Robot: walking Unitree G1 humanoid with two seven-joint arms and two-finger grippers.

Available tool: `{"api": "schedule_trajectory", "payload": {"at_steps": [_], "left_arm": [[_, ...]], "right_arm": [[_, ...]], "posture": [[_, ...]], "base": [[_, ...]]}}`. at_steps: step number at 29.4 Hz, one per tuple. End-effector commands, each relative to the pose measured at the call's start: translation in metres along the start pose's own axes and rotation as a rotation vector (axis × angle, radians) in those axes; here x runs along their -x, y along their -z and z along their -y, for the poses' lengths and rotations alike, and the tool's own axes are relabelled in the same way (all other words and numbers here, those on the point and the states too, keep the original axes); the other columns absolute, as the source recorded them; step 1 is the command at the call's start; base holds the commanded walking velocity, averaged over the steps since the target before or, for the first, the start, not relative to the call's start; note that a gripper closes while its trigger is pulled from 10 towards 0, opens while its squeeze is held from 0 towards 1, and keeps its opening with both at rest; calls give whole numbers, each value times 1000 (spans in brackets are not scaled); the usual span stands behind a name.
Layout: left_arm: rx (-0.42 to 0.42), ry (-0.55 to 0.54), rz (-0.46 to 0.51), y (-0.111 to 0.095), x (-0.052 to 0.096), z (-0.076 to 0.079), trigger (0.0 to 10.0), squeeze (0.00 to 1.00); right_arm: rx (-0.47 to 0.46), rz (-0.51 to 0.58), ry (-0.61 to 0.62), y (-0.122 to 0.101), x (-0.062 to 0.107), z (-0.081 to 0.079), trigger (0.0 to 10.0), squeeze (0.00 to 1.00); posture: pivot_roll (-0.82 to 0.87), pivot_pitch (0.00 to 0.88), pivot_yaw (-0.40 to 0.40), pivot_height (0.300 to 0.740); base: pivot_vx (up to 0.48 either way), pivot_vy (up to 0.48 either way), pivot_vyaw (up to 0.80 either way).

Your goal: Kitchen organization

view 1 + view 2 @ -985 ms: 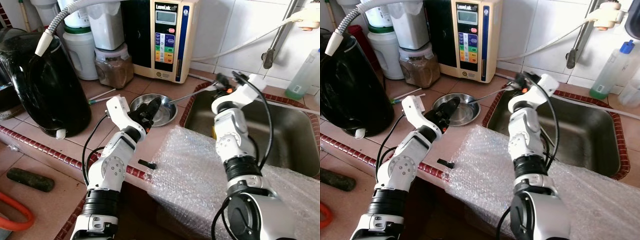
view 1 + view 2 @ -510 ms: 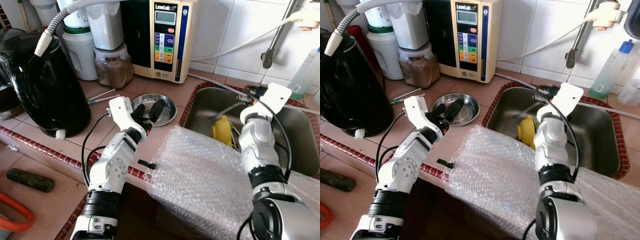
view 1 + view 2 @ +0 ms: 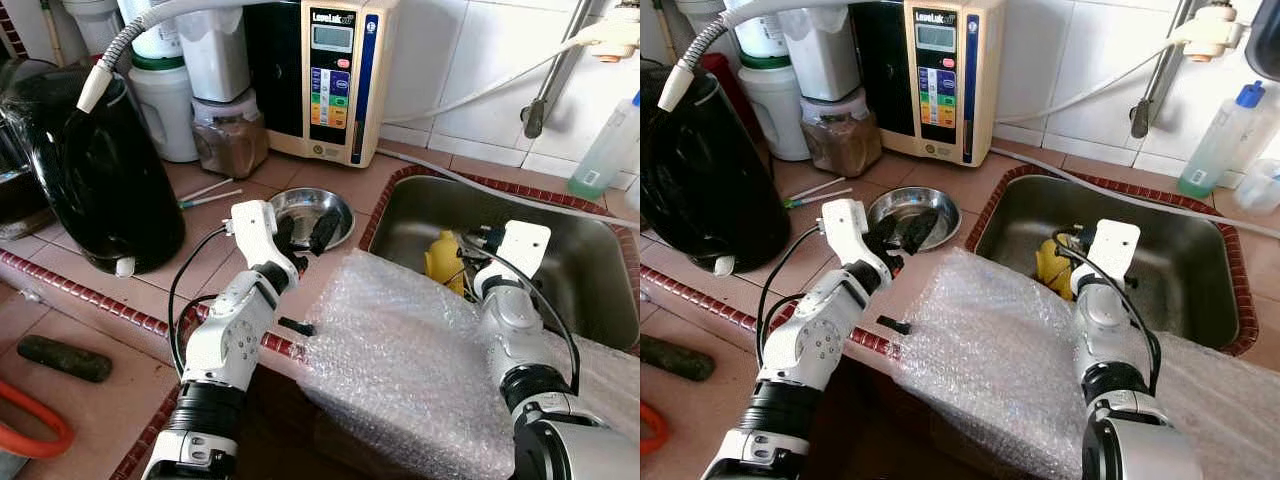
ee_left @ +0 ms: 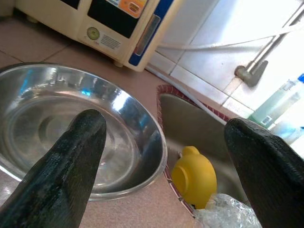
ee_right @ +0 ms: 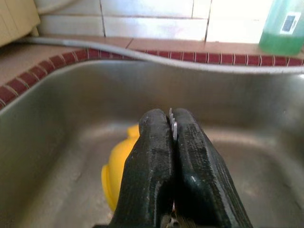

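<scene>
At the worktop's left end a black kettle (image 3: 95, 175) stands with jars and a water ioniser (image 3: 322, 75) along the back wall. In front of them, near the sink's left rim, sits a steel bowl (image 3: 300, 208), empty. The left gripper (image 3: 302, 232) hovers over its near edge, fingers spread wide and holding nothing.

Bubble wrap (image 3: 400, 350) drapes the front edge. Over the sink (image 3: 1200, 255) the right gripper (image 5: 172, 156) has its fingers pressed together on a thin metal piece — probably a utensil's handle, too little of it showing to be sure — above a yellow cup (image 3: 443, 262) lying in the basin.

I judge the tidying mid-way — utensil not yet set down, bowl, cup and wrap unhandled.
</scene>
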State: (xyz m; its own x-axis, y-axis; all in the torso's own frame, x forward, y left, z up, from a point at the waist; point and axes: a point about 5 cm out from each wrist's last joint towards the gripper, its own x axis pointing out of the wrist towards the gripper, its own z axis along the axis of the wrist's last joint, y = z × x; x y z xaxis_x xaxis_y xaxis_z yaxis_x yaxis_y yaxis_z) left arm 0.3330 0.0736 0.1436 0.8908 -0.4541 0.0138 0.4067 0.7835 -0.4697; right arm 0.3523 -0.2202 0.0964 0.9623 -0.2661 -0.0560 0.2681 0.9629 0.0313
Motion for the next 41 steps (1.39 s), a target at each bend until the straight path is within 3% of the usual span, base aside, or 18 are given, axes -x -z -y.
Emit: {"api": "schedule_trajectory", "payload": {"at_steps": [1,2,3,4,25,30,35,36,37,38,39,41], "left_arm": [[-29,17,-38,4,0,1,10000,1000],[-32,22,-43,5,0,2,10000,1000],[-33,26,-46,5,0,2,10000,1000],[-40,31,-55,6,0,2,10000,1000],[-134,83,-45,-1,-3,5,10000,1000],[-151,22,1,-9,-6,0,10000,1000],[-173,-105,60,-22,-8,-15,10000,1000],[-182,-130,67,-23,-8,-18,10000,675],[-182,-130,67,-23,-8,-18,10000,675],[-180,-159,71,-24,-8,-21,10000,302],[-200,-251,90,-28,-8,-31,10000,0],[-205,-306,98,-30,-7,-37,10000,0]], "right_arm": [[-6,-33,9,7,2,4,392,537],[-8,-38,11,7,2,4,8000,1000],[-8,-40,11,8,2,4,8000,1000],[-16,-47,10,8,2,4,10000,1000],[-84,-18,-26,3,0,-5,10000,1000],[-124,20,-86,-5,-1,-19,10000,1000],[-40,87,-139,-15,0,-34,10000,1000],[-27,96,-148,-16,0,-37,10000,1000],[-27,96,-148,-16,0,-37,10000,1000],[-35,99,-156,-16,1,-39,10000,894],[-51,104,-174,-17,2,-47,10000,0],[-64,110,-191,-18,3,-52,10000,0]], "posture": [[96,0,43,740],[96,0,43,740],[96,0,43,740],[92,0,44,740],[87,0,48,740],[84,0,50,740],[82,0,52,740],[82,0,52,740],[82,0,52,740],[79,0,54,740],[78,0,56,740],[78,0,56,740]], "base": [[0,0,0],[0,0,0],[0,0,0],[0,0,0],[0,0,0],[0,0,0],[0,0,0],[0,0,0],[0,0,0],[0,0,0],[0,0,0],[0,0,0]]}}
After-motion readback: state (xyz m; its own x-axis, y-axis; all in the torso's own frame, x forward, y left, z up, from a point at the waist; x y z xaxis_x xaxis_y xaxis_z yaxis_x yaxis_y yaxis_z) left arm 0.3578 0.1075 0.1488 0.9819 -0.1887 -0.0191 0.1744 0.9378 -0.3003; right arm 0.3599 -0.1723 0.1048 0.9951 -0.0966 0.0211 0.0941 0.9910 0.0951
